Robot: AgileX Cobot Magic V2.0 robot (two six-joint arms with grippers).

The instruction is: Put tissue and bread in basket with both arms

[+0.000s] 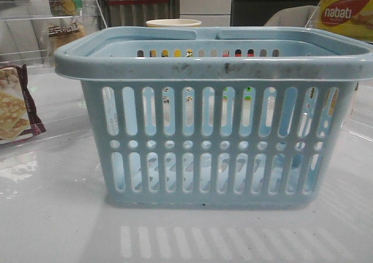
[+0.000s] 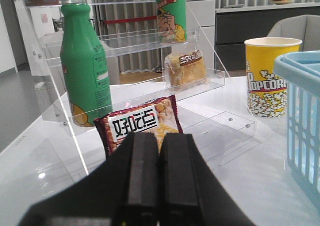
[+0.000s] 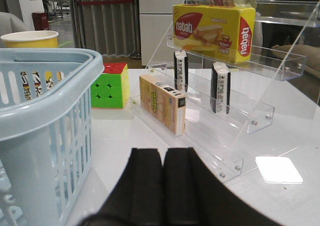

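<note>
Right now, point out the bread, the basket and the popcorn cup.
bread (image 2: 186, 68): left wrist view, middle of the clear bag.
basket (image 1: 215, 70): front view, front rim.
popcorn cup (image 2: 265, 80): left wrist view, printed yellow side.

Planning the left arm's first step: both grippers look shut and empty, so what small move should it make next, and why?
Probably open the left gripper and ease it toward the bread. Its fingers are pressed together with nothing between them, and the bagged bread sits on a clear shelf ahead, above the cracker packet. The basket appears empty.
</note>
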